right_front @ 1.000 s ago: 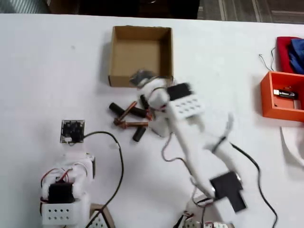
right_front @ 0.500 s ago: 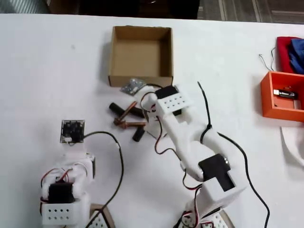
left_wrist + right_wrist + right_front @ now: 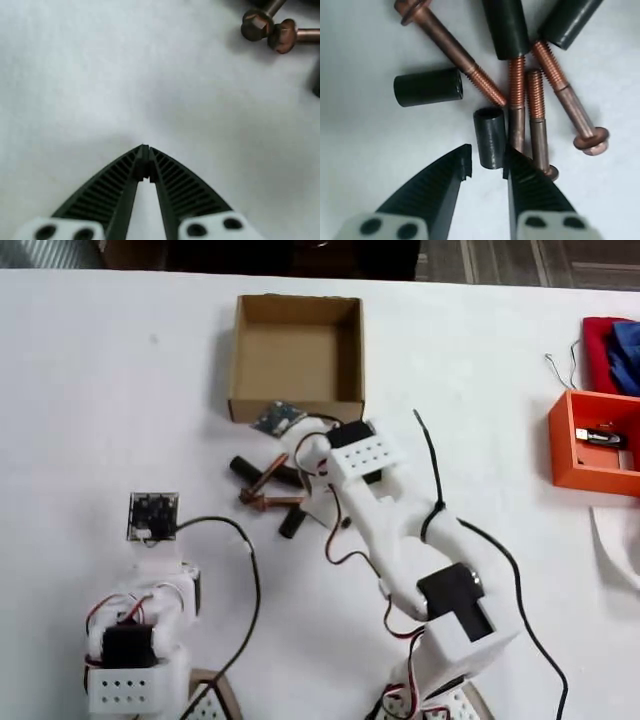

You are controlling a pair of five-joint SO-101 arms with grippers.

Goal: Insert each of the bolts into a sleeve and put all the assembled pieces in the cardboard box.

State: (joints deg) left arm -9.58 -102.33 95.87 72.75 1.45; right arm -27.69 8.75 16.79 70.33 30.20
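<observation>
Your cardboard box [image 3: 298, 352] sits open-topped in the upper middle of the high view. Just below it, your copper bolts [image 3: 272, 501] and short black sleeves [image 3: 243, 469] lie flat in a loose jumble, several touching, pointing different ways.

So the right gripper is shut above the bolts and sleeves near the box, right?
No, the right gripper is open, not shut; the right wrist view shows its jaws apart over a sleeve. It is above the bolts and sleeves near the box.
</observation>
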